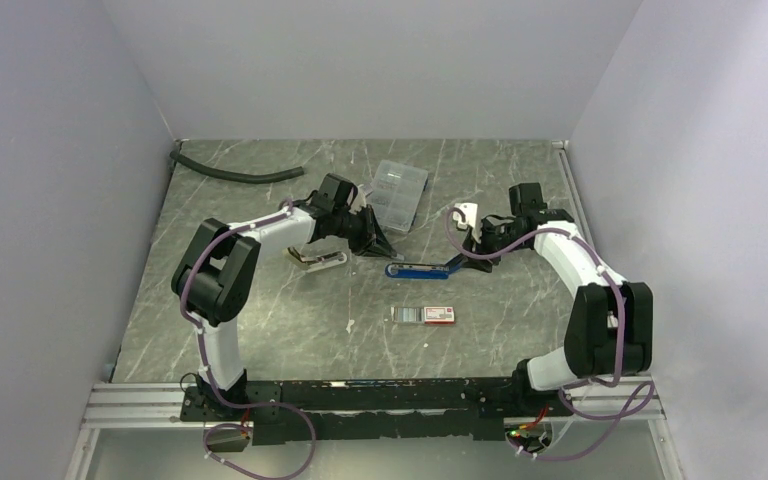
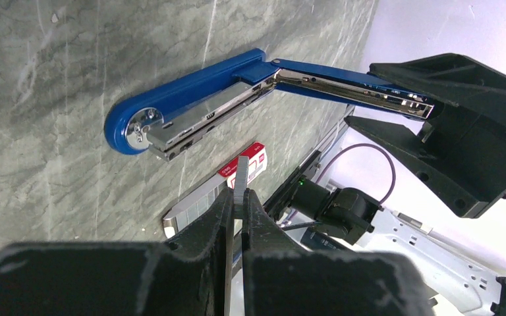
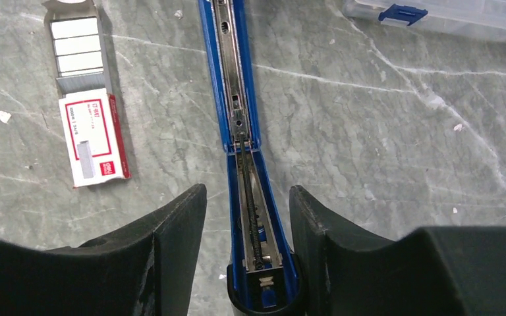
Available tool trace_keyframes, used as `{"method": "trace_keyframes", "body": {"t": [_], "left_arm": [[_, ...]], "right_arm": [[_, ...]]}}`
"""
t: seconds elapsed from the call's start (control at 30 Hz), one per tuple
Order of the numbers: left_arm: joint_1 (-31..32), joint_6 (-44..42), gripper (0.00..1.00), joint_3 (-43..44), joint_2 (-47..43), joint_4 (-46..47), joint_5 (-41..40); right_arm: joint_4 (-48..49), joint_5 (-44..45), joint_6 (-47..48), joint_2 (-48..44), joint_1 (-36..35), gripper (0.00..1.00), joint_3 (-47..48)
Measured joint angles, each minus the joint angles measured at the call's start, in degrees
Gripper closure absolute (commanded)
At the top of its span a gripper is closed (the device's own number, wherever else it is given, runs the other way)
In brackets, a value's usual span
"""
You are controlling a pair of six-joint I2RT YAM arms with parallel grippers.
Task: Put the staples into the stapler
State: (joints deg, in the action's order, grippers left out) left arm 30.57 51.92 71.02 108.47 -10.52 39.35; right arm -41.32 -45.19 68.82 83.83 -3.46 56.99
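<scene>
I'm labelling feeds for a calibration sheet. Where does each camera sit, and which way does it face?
Top external: above and behind the robot, looking down on the table; left arm and right arm show.
Left wrist: on the left arm, facing the open blue stapler; the left gripper pinches a staple strip.
Right wrist: on the right arm, looking down along the stapler; the right gripper straddles its end.
All three share the stapler and staple box.
</scene>
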Motion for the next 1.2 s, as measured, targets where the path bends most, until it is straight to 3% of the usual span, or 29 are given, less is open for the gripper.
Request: {"method": "trace_keyframes", "body": {"t": [0.17,0.4,0.67,1.2], "left_arm": [[0.0,0.1,0.91,-0.5,0.0,0.4,0.1],[0.0,-0.4,0.93,-0.6,0.0,1.2,0.3],[0.0,-4.6,0.94,6.0,3.5,-0.8,1.9],[2.8,-7.3,0.97,7.8,8.2,-1.4,3.1]], "right_arm": [[1.9,0.6,-4.7,-2.4,-0.6,0.47,-1.7],[6.4,3.0,-13.4,-5.1,-1.4,0.28,-3.8],[8.9,4.7,-17.7,-6.8,-1.4,0.18,-4.5],[10.3,4.9,-21.1,-10.2,-1.4,0.17,-6.0]]}}
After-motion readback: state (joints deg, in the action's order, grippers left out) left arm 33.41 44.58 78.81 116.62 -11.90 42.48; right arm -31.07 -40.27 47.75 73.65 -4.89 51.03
